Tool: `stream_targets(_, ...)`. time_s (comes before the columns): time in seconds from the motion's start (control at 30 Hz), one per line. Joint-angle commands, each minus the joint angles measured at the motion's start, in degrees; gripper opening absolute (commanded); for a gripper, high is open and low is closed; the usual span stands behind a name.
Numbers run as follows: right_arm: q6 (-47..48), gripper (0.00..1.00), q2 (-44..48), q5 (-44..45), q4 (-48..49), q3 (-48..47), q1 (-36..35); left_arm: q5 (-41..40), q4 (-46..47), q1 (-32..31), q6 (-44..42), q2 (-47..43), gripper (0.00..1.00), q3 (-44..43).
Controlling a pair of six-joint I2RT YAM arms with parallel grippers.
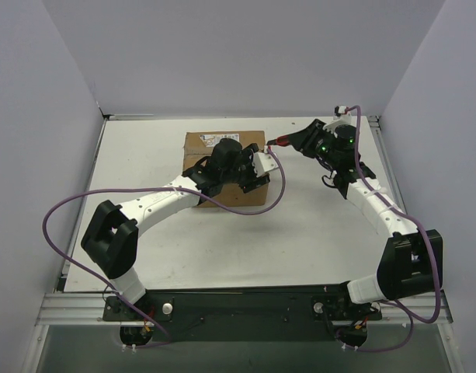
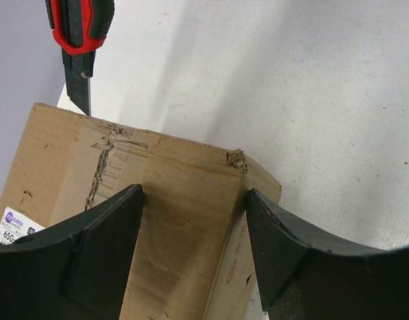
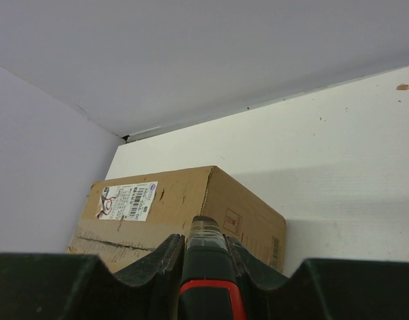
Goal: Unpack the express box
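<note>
The express box [image 1: 205, 149], brown cardboard with a white label [image 3: 127, 201], lies closed on the white table, its top seam taped. My left gripper [image 1: 257, 172] hangs over the box's right end. It is open, one finger [image 2: 104, 260] above the top face [image 2: 57, 153] and the other finger [image 2: 291, 253] just past the corner. My right gripper [image 1: 296, 141] is shut on a red and black utility knife [image 3: 207, 280]. The knife's blade [image 2: 84, 99] points left, nearly level, at the box's right edge, at or just above the end of the seam.
Grey walls close off the table [image 1: 315, 225] on the left, back and right. A purple cable [image 1: 278, 186] loops from the left wrist across the box's right side. Both arm bases sit on the black rail [image 1: 245, 303] at the near edge.
</note>
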State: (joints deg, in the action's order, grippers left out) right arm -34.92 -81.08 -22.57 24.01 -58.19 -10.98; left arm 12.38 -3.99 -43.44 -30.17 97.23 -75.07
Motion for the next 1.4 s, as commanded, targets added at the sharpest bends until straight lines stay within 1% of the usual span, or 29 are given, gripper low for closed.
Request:
stream_targets(0.0,0.5,0.0,2.0,-1.6,1.0,-1.3,-0.7,2.6,-2.5,-0.4,2.5,2.2,0.72,-0.5)
stream_targets(0.37,2.0,0.0,4.3,-2.9,-5.0,-0.9,-1.3,0.1,-1.6,-0.5,3.7,4.7,0.71,-2.6)
stream_targets(1.37,5.7,0.0,10.0,-6.1,-12.6,2.6,-1.3,-2.7,-0.5,0.5,3.8,5.5,0.71,-2.5)
